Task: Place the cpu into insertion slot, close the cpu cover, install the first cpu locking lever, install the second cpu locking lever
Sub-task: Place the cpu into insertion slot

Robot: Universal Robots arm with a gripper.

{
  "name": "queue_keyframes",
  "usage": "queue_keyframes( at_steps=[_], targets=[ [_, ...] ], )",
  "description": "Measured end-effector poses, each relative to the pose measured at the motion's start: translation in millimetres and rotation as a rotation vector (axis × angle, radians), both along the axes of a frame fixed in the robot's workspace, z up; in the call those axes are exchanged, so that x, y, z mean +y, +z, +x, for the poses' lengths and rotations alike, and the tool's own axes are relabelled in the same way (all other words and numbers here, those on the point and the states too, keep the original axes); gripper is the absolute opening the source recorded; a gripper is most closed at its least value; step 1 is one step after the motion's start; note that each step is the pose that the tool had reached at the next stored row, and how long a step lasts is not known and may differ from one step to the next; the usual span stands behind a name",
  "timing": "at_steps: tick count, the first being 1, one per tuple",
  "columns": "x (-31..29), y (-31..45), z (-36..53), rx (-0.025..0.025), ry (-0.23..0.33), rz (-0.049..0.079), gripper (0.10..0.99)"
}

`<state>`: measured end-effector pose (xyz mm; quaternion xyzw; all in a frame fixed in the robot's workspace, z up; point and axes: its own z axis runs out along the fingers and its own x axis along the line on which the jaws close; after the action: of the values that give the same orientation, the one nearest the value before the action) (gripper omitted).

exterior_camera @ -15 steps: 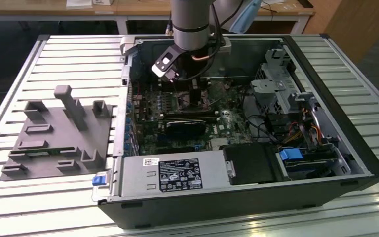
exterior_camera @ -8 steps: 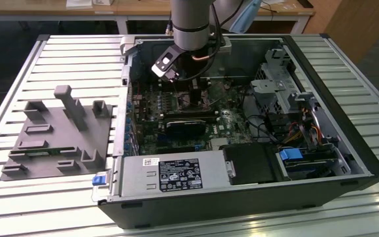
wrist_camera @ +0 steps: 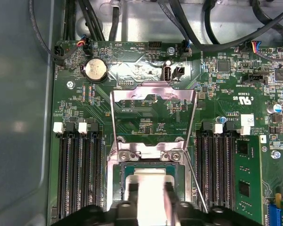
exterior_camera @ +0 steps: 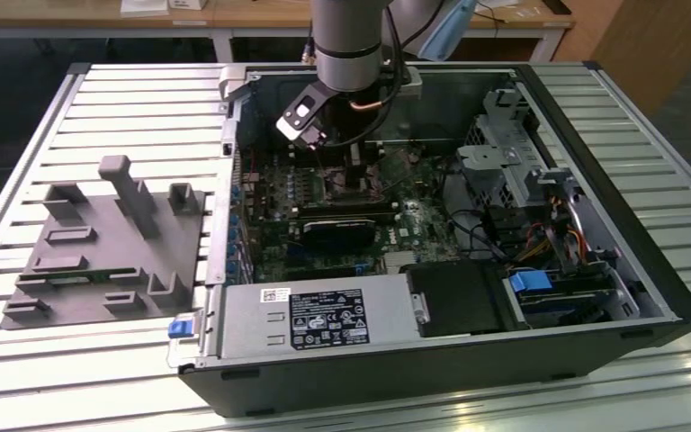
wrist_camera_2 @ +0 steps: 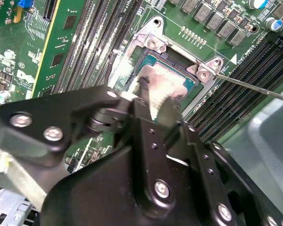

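Well off to the exterior view's left of the insertion slot [wrist_camera_2: 175,58], a grey moulded fixture [exterior_camera: 105,243] lies on the slatted table [exterior_camera: 33,378], outside the open computer case [exterior_camera: 442,378]. Over the slot itself the arm [exterior_camera: 348,45] reaches down into the case. The gripper [wrist_camera: 149,194] is closing just above the cpu [wrist_camera_2: 164,81], with its fingers not gripping the chip's edges. The chip lies flat, silver face up, within the slot's frame (whether it is fully seated cannot be told). The cpu cover [wrist_camera: 153,92] is swung open from a hinge at the slot's edge, and green board shows through its window. A thin locking lever [wrist_camera_2: 254,88] runs out from a corner of the slot, standing free of the frame. Long black memory slots [wrist_camera: 80,174] flank the slot on both sides, and a coin cell [wrist_camera: 95,69] sits beyond the open cover. In the exterior view a silver power supply [exterior_camera: 309,319] lies nearer the camera than the slot. To the exterior view's right of the slot stand the drive bays [exterior_camera: 525,171] with their cables.
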<state>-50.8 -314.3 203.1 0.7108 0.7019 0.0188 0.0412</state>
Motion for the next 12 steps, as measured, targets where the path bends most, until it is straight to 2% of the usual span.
queue_keyframes(
  at_steps=[2, 3, 5, 12],
  targets=[
    [0.0, 0.0, 0.0, 0.0, 0.0, 0.0, 0.239],
    [0.0, 0.1, 0.0, 0.0, 0.0, 0.0, 0.239],
    [0.0, 0.1, 0.0, 0.0, 0.0, 0.0, 0.122],
    [-0.1, 0.2, 0.6, 0.0001, 0.0, 0.0, 0.106]
  ],
)
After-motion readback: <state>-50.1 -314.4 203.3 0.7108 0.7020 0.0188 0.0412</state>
